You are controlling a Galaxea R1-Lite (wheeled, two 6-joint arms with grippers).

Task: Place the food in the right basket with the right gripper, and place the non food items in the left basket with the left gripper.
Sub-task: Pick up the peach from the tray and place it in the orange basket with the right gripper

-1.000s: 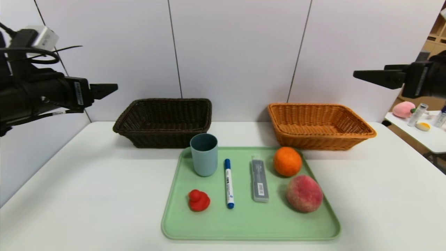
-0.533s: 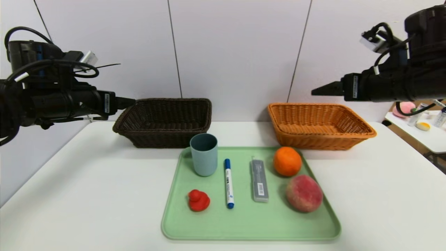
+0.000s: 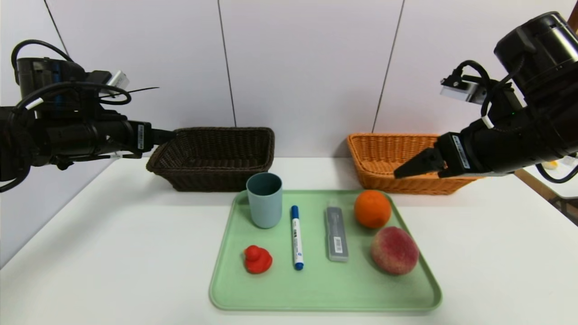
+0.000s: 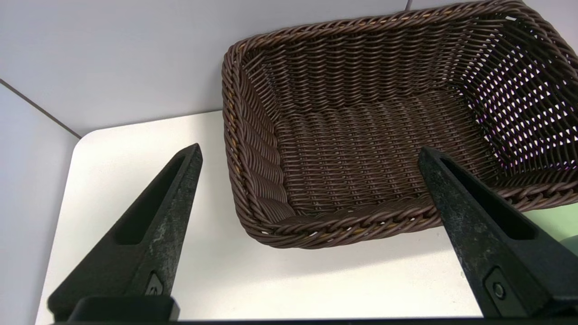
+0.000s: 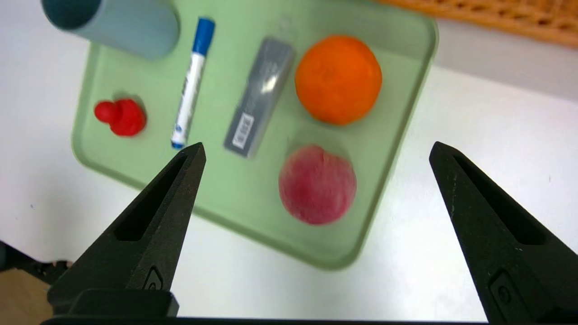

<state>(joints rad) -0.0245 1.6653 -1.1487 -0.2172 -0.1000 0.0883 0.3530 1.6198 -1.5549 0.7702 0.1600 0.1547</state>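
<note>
walls: pale grey panels [image 3: 307, 67], thin dark seams; table: white top [image 3: 113, 253], rounded corners; light: even

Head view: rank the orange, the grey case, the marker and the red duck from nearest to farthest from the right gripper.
Measured from the right gripper, which hangs open in front of the right basket:
1. Orange, at the tray's far right, just below the fingertips.
2. Grey case, right of the tray's centre.
3. Marker, left of centre.
4. Red duck, near left part of the tray.
</note>
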